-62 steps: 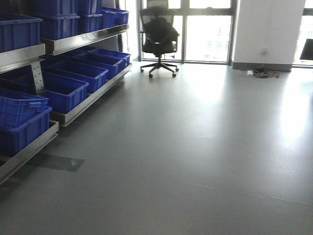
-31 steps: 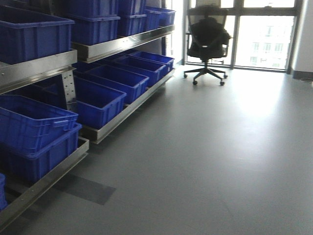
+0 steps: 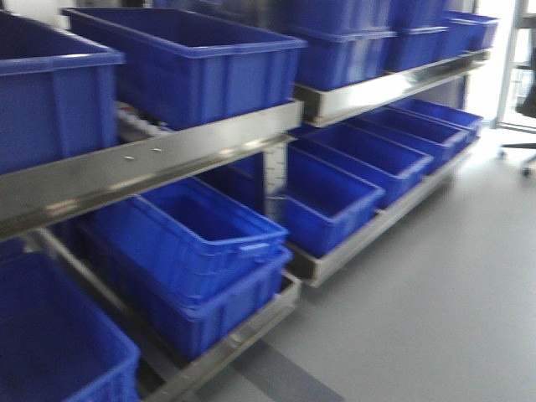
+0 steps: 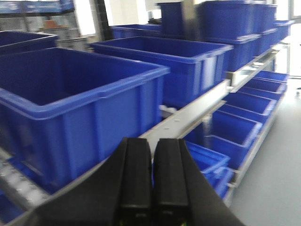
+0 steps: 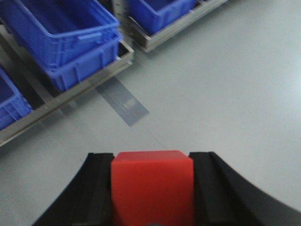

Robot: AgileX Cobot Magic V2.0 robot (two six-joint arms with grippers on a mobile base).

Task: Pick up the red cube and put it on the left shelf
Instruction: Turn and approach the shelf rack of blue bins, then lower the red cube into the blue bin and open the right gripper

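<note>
The red cube (image 5: 152, 188) fills the gap between the black fingers of my right gripper (image 5: 152, 160), which is shut on it above the grey floor. My left gripper (image 4: 151, 142) is shut with nothing between its fingers, and it points at the left shelf (image 4: 188, 120). In the front view the left shelf (image 3: 142, 167) is a stainless-steel rack with a riveted front rail. A strip of white roller track (image 3: 138, 124) shows between two large deep-blue crates (image 3: 193, 63) on it. Neither gripper appears in the front view.
More blue crates (image 3: 201, 243) sit stacked on the lower rack level close to the floor. An office chair base (image 3: 523, 155) shows at the right edge. A dark patch (image 5: 124, 106) marks the grey floor (image 3: 435, 293) beside the lower rail.
The front view has swung left and closer to the rack. The crates now fill most of the frame, and the office chair shows at the right edge.
</note>
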